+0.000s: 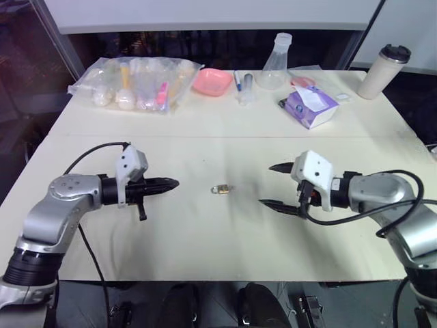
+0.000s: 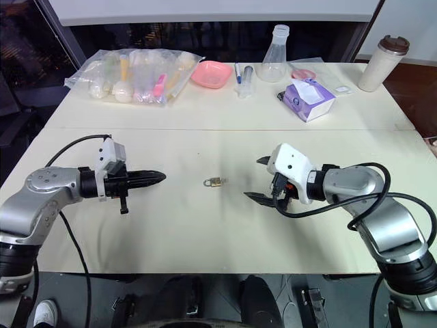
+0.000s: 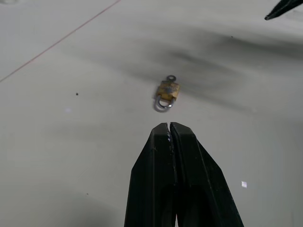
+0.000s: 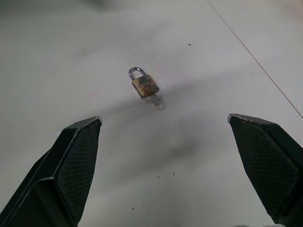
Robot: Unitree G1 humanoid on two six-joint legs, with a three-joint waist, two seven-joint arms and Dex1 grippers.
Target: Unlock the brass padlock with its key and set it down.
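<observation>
Lying flat: brass padlock (image 1: pixel 220 189), shackle toward left gripper (image 1: pixel 172 183) (clenched, empty) | right gripper (image 1: pixel 272 184) spread wide, empty

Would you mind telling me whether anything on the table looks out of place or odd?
Nothing stands out. The brass padlock lies flat on the table between both grippers, its key already inserted.

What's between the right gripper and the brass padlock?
Nothing: bare table separates the open right gripper from the brass padlock, clearest in the right wrist view.
</observation>
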